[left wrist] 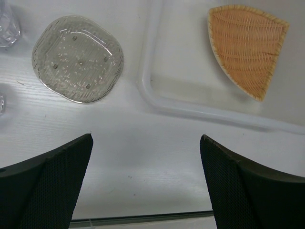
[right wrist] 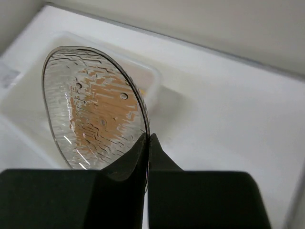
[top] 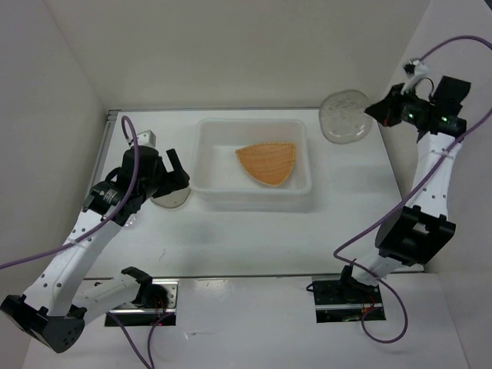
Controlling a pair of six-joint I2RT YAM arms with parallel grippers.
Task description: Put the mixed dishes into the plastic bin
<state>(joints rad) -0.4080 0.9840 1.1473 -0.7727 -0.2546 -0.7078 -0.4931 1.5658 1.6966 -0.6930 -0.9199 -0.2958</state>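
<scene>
The translucent white plastic bin (top: 219, 165) stands mid-table with the orange-tan ribbed plate (top: 267, 162) lying flat inside it. My right gripper (top: 375, 112) is raised right of the bin, shut on the rim of a greyish translucent saucer (top: 344, 116). In the right wrist view that saucer (right wrist: 90, 102) stands on edge between the closed fingers of the right gripper (right wrist: 148, 139). My left gripper (left wrist: 146, 143) is open and holds nothing, above the table left of the bin (left wrist: 151, 90). Ahead of it another saucer (left wrist: 77, 58) lies flat, beside the bin.
A clear plastic cup (left wrist: 6, 26) shows at the top-left corner of the left wrist view, and a second clear edge (left wrist: 1, 102) lies below it. White walls close the table on the left, back and right. Cables trail from both arms.
</scene>
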